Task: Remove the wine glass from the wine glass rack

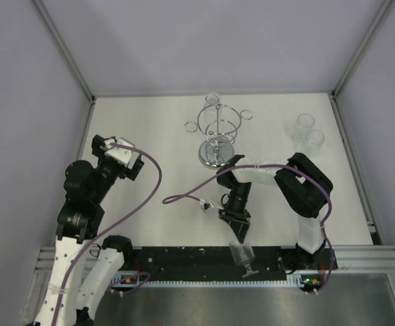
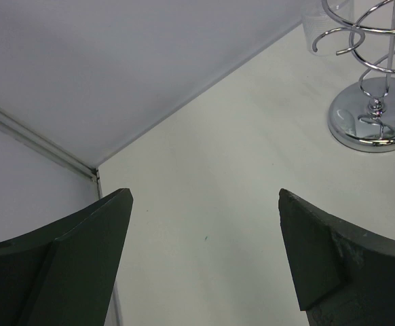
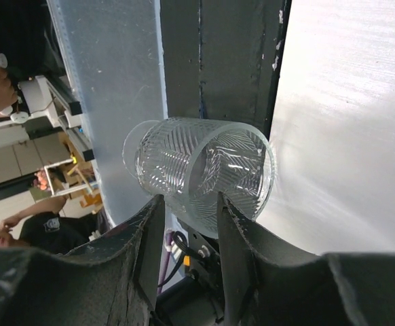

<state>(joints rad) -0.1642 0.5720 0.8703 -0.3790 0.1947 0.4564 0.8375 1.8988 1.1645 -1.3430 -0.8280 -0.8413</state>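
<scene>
At the near edge of the table, well apart from the wine glass rack, the right gripper clamps the wine glass by its bowl. The glass's long axis runs straight out beyond the fingertips, foot farthest. The left gripper hangs spread and empty, farther off.

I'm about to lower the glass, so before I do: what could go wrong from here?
The wine glass hangs tilted in the right hand over the dark rail at the near edge; released here it would likely topple or roll off. The fingers pinch only a small part of smooth glass, so a quick swing could let it slip.
</scene>
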